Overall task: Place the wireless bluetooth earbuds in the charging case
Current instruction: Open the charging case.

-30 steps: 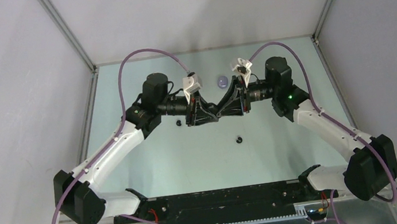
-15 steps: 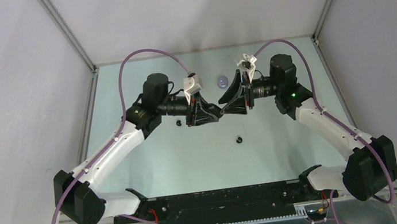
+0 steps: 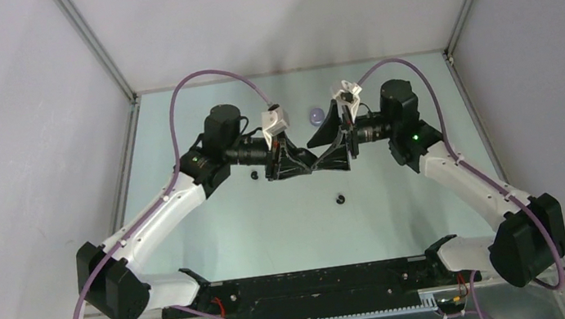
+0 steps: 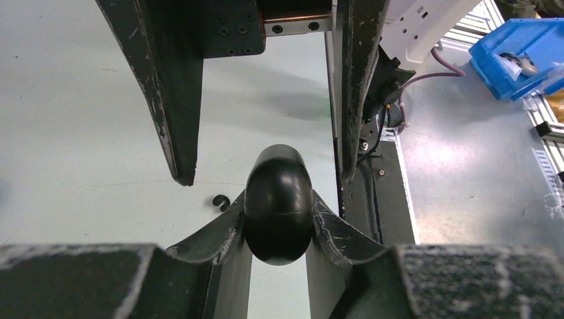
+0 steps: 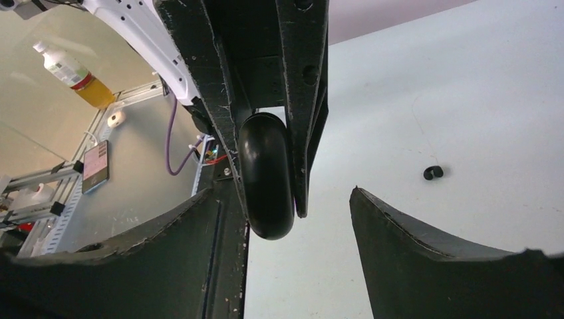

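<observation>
My left gripper point(image 4: 278, 214) is shut on a glossy black egg-shaped charging case point(image 4: 278, 203), which looks closed, and holds it above the table. My right gripper point(image 5: 287, 193) is open, and its fingers point(image 4: 174, 100) stand on either side of the case's far end point(image 5: 266, 176); I cannot tell if they touch it. In the top view the two grippers meet tip to tip, left point(image 3: 304, 163) and right point(image 3: 320, 159). Two black earbuds point(image 3: 254, 175) point(image 3: 340, 198) lie on the table; one shows in each wrist view point(image 4: 221, 202) point(image 5: 433, 173). No purple buds show.
A pale purple rounded object point(image 3: 313, 114) lies on the table behind the grippers, partly hidden by the right one. The table point(image 3: 402, 218) has grey walls left, right and behind. The arms' black base rail point(image 3: 313, 287) runs along the near edge.
My right gripper opened and shifted slightly sideways. The left arm and the case have stayed still.
</observation>
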Tool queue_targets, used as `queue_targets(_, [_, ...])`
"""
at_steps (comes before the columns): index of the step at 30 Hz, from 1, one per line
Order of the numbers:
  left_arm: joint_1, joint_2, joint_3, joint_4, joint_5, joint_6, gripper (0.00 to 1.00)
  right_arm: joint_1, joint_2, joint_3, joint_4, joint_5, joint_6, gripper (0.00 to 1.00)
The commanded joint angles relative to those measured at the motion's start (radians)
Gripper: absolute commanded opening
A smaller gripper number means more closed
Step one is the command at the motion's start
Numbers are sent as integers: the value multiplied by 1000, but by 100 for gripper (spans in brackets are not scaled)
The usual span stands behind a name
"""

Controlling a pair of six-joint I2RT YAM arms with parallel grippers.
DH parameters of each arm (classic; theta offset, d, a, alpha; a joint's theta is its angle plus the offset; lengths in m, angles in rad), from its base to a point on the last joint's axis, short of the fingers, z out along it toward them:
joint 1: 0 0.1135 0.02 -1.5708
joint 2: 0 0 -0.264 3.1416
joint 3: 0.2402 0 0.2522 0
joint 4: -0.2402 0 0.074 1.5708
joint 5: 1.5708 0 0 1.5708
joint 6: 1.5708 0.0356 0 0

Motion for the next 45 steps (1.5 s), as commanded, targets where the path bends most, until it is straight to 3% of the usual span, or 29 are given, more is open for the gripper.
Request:
queue_targets(1, [-9, 5, -9, 29, 7, 3, 11, 11, -21, 4, -1, 62, -37, 78])
queue_targets(21, [-16, 3, 1, 9, 10, 15, 8, -51, -77, 3, -42, 209, -98, 79])
queue_targets(33, [-15, -5, -4, 28, -26, -16, 5, -101, -124, 3, -33, 163, -88, 81])
queue_targets(39, [-6, -17, -12, 34, -59, -17, 0, -184, -120, 4, -35, 146, -84, 83])
queue_targets(42, [8, -38, -19, 44, -68, -15, 0, -205, -89, 23, -156, 156, -156, 83])
queue_targets(45, [28, -62, -29, 44, -91, 0, 0, -198, -49, 40, -336, 214, -347, 79])
